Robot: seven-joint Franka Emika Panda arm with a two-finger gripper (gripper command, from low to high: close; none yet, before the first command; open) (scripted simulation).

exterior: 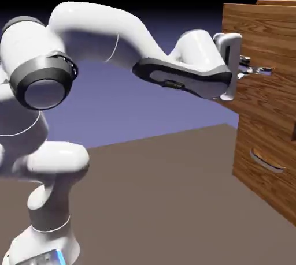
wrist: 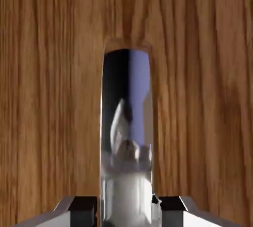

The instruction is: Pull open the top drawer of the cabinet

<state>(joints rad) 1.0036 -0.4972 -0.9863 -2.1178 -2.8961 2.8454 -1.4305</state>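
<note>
Two grey finger tips [wrist: 83,212] of the gripper [wrist: 129,212] sit at the sides of the silver bar handle [wrist: 126,137], one on each side; the jaws are closed on it. The bar handle is the landmark for all positions below. In the hand view, it extends from between the finger tips toward the middle, and its polished face carries dark, blue-violet and whitish reflections. Directly behind it is the wood-grain front of the top drawer [exterior: 254,44], to which the bar handle belongs. The top drawer is the upper front of the cabinet [exterior: 277,2], on the exterior view's right. Below the bar handle is the lower drawer [exterior: 254,191], fitted with a curved silver handle [exterior: 267,161]. The white arm [exterior: 110,24] extends from the bar handle toward the exterior view's left, its last section roughly level with the bar handle. Farther away, below and to the left of the bar handle, is the robot base [exterior: 43,243], with a lit blue strip. A brown-grey surface [exterior: 156,194] lies below the level of the bar handle.
</note>
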